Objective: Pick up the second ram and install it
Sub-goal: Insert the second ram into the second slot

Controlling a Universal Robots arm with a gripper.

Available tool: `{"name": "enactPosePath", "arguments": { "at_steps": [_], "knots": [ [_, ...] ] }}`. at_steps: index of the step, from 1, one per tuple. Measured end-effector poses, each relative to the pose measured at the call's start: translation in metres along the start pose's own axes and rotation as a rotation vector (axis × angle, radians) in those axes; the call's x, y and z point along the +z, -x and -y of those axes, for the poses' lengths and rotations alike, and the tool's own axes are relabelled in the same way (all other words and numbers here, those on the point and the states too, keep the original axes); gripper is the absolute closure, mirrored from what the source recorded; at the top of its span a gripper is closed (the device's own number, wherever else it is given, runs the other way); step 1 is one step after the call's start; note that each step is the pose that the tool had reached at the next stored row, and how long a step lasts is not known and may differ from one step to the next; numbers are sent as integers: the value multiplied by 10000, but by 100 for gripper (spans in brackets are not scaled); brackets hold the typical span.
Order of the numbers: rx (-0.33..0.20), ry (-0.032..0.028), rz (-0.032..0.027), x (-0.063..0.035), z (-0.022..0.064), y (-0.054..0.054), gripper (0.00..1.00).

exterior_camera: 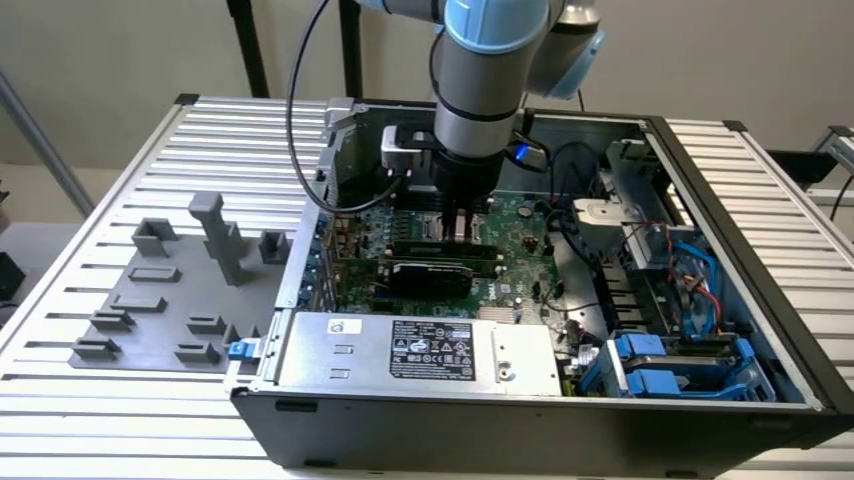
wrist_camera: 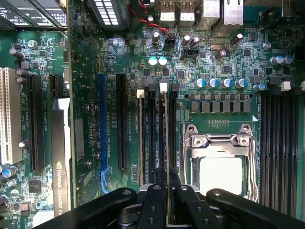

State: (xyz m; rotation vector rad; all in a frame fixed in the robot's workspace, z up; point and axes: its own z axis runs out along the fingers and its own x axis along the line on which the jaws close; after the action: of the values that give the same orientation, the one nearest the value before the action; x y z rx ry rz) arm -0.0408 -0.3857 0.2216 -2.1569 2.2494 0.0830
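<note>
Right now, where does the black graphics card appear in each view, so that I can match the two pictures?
Exterior view: the graphics card lies inside the case, just below the claw in the picture.
Wrist view: the graphics card stands edge-on, off to one side of the claw.
Shared landmark: the claw, shut on the second ram.

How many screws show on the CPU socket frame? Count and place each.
2: one screw and a second screw, at the two corners of the CPU socket frame farthest from the tool. The tool may hide others.
</note>
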Motion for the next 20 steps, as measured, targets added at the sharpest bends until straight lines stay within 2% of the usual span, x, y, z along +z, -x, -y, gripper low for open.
{"name": "enactPosePath", "arguments": {
  "at_steps": [4, 5, 7, 8, 9, 20],
  "knots": [
    [-1, 0, 4, 10, 0, 0, 85],
    [0, 0, 1, 10, 0, 0, 79],
    [0, 0, 1, 10, 0, 0, 79],
    [-1, 0, 0, 10, 0, 0, 72],
    [0, 0, 0, 6, 0, -1, 72],
    [0, 16, 8, -216, -5, 12, 74]
  ]
}}
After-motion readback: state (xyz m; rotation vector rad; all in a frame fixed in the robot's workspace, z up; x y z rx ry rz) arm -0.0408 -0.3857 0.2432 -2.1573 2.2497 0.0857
